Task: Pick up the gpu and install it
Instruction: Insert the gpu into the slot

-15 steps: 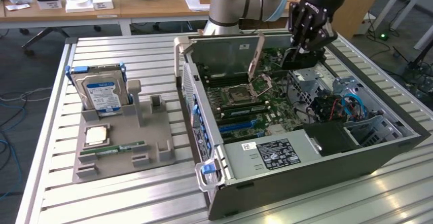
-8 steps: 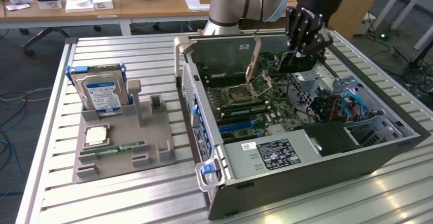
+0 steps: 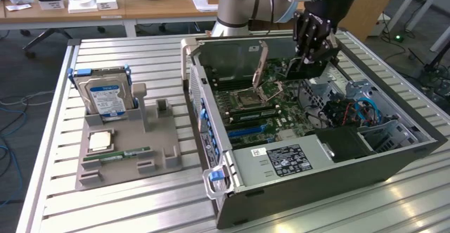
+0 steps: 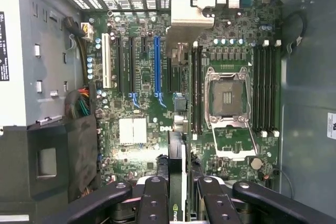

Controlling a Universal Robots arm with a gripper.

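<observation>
Above the far end of the open computer case [image 3: 338,175], we saw the gripper [image 3: 309,59] clamped on the gpu [image 3: 304,70], its fingers [image 4: 155,192] pressing both flat faces of the dark card. The gpu hung edge-down inside the case walls, over the motherboard [image 3: 281,109] and clear of its slots as far as we could judge. From the wrist view the card [image 4: 177,145] showed as a thin dark strip between the two fingers of the gripper [image 4: 178,169], with the long blue slot [image 4: 156,64] lying apart from it on the board [image 4: 136,156].

The case lay on its side on the slatted table [image 3: 140,206], at the exterior view's right. In it we noted the processor socket [image 3: 247,97] with its latch frame raised, a labelled power supply [image 3: 281,159] at the near end, and a black shroud [image 3: 344,141] beside it.

At the exterior view's left, well apart from the gripper, sat a grey holder [image 3: 123,167]. It carried a hard drive [image 3: 105,96] standing upright in the far cradle, a processor chip [image 3: 100,139] lying flat nearer to us, and a green memory stick [image 3: 116,155] standing on its long edge just beside the chip, on its near side.
</observation>
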